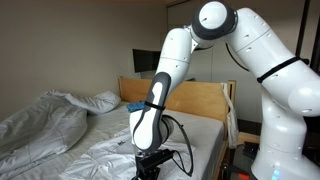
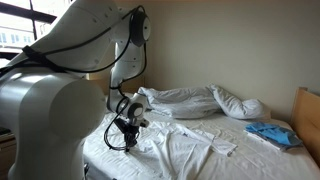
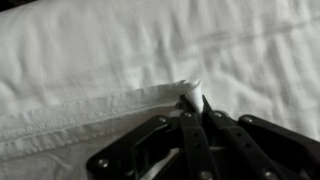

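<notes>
Tool [image 3: 193,99] clamped on white shirt [image 3: 110,50] hem: soft wrinkled cloth, pinched into raised ridge.

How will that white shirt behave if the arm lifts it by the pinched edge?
Probably floppy: the white shirt lies creased and bunches at the shut gripper. It would likely drape and trail rather than rise whole. It looks thin, so probably light.

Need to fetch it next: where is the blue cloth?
At the right of an exterior view, the blue cloth lies on the white sheet beside the wooden headboard, far from the claw pinching the white shirt.
</notes>
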Available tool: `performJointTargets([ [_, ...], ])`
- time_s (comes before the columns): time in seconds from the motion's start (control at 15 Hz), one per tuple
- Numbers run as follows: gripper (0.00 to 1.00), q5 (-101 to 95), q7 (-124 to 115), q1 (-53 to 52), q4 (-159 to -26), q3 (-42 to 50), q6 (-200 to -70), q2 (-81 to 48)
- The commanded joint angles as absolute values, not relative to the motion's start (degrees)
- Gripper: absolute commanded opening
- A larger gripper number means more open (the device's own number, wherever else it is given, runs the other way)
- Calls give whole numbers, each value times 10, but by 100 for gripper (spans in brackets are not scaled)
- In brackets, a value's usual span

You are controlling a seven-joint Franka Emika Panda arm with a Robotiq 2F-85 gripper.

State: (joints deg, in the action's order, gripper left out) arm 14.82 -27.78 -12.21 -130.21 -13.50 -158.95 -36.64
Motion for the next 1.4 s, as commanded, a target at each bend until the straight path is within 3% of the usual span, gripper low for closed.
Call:
performJointTargets([
  [0.0, 10, 216, -207, -68, -1369, -178, -1626, -309],
  [1.33, 9, 449, -49, 93, -1438, -154, -1594, -227],
])
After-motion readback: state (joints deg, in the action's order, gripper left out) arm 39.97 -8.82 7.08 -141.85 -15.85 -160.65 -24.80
